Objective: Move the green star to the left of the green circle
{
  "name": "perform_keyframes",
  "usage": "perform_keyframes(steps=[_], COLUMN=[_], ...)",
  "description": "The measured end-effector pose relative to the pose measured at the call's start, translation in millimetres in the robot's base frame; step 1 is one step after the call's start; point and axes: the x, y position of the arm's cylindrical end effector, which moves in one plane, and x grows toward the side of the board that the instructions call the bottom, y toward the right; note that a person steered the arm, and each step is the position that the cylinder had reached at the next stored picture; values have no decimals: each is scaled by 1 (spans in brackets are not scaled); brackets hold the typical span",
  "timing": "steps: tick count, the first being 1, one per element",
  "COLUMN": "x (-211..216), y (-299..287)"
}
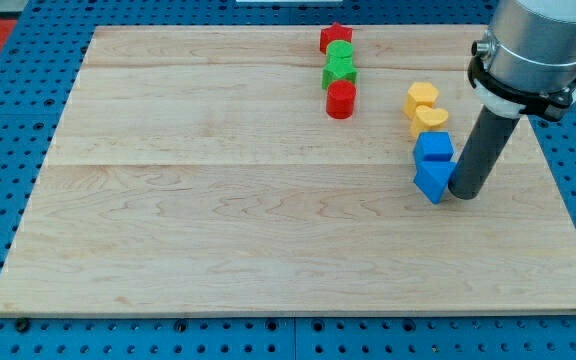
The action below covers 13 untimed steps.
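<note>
The green star point(339, 73) lies near the view's top centre in a tight column of blocks. The green circle point(341, 52) touches it just above. A red star point(335, 37) tops the column and a red cylinder point(341, 99) sits just below the green star. My tip point(465, 193) rests on the wooden board point(218, 210) at the view's right, far right of and below the green star. It stands right against a blue block point(431, 181).
A second blue block point(433, 147) sits just above the first. Two yellow blocks point(421, 97) point(430, 119) stand above those. The arm's grey body point(533, 45) hangs over the board's top right corner. Blue pegboard point(8, 120) surrounds the board.
</note>
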Motion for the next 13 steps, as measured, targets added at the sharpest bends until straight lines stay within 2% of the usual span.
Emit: perform_keyframes(steps=[1,3,4,5,9,13], x=[0,1,-8,-39,-142,-183], y=[0,90,121,129,112,100])
